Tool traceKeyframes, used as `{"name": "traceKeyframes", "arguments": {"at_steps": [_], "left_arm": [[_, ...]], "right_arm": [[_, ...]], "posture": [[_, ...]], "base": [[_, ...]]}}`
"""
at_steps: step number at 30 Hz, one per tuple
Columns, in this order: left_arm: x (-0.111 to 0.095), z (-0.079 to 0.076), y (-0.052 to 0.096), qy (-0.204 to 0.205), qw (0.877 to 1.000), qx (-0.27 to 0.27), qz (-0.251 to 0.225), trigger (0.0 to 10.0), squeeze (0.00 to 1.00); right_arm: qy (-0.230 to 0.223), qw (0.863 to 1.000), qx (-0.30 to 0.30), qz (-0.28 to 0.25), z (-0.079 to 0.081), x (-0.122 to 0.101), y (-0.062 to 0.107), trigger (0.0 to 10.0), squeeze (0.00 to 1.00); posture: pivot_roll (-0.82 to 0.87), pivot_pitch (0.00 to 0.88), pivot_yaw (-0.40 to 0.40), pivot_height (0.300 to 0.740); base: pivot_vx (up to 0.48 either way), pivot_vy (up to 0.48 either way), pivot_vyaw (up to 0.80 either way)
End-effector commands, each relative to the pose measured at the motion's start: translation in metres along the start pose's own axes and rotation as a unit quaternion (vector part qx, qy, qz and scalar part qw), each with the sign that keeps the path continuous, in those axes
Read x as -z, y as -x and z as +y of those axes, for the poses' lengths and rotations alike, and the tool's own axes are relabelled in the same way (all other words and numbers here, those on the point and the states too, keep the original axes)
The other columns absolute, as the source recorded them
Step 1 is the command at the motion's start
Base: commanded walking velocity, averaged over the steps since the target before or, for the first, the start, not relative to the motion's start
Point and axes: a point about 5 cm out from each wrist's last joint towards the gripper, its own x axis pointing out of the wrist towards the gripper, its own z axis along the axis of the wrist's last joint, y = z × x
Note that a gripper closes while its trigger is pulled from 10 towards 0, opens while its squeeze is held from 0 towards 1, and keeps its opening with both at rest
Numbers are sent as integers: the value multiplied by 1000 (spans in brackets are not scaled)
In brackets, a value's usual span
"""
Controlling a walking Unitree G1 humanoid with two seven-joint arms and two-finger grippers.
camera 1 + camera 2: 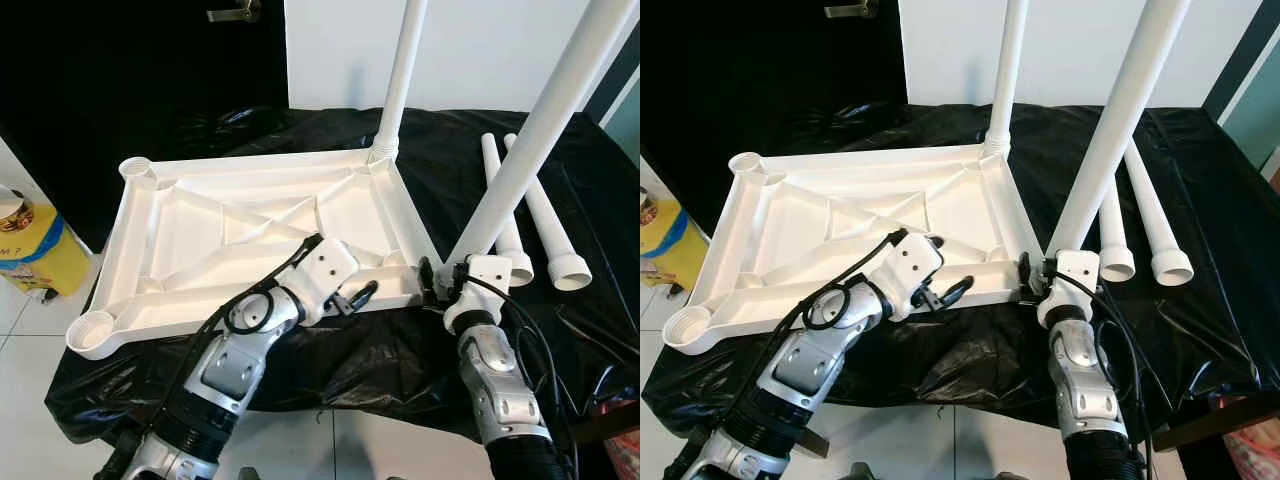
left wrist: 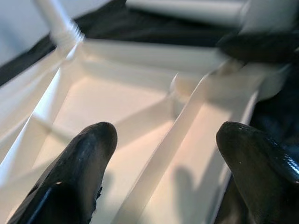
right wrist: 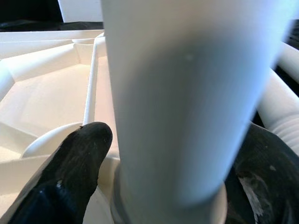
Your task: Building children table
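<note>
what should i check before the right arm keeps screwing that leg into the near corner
1. Right gripper around the leg in hand: ok, its fingers sit on both sides of the base in the right wrist view.
2. Leg standing over the near right socket: ok, though it leans to the right.
3. Thread seated: cannot tell, the joint is hidden.
4. Left gripper steadying the tabletop: not ok, open, over the near rim.
5. Far leg upright in its corner: ok.
6. Two spare legs within reach on the black sheet: ok.
</note>
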Motion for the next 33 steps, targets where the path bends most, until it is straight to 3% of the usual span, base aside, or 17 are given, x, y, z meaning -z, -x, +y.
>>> {"name": "traceKeyframes", "arguments": {"at_steps": [1,7,17,18,21,22,23,25,26,33], "left_arm": [[9,8,0,5,999,-23,33,10000,0],[30,31,5,2,993,-59,101,10000,0],[45,55,5,21,984,-42,173,10000,0],[49,59,6,40,979,-28,197,7725,0],[52,60,7,48,977,-22,207,7098,0],[54,60,8,56,974,-10,217,6039,0],[56,61,9,59,973,-2,224,1333,0],[57,63,9,65,971,1,229,1333,0],[57,65,9,70,970,2,233,0,0],[58,73,9,85,967,12,239,0,0]], "right_arm": [[-3,1000,-10,-2,1,1,5,10000,0],[4,1000,-25,-9,3,0,14,10000,0],[5,999,-24,-22,9,-3,17,10000,0],[6,999,-24,-23,10,-4,19,10000,0],[6,999,-24,-24,10,-4,19,10000,0],[7,999,-23,-24,10,-4,20,10000,0],[7,999,-22,-24,11,-4,20,10000,0],[7,999,-22,-24,11,-3,20,10000,0],[7,999,-20,-24,11,-3,21,10000,0],[4,1000,-13,-21,14,-1,22,10000,0]], "posture": [[35,25,-32,740],[21,28,-12,740],[19,48,18,740],[19,56,28,740],[19,56,28,740],[21,58,31,740],[21,60,33,740],[23,65,39,740],[27,68,43,740],[39,86,57,740]], "base": [[0,0,0],[0,0,0],[0,0,0],[0,0,0],[0,0,0],[0,0,0],[0,0,0],[0,0,0],[0,0,0],[0,0,0]]}}
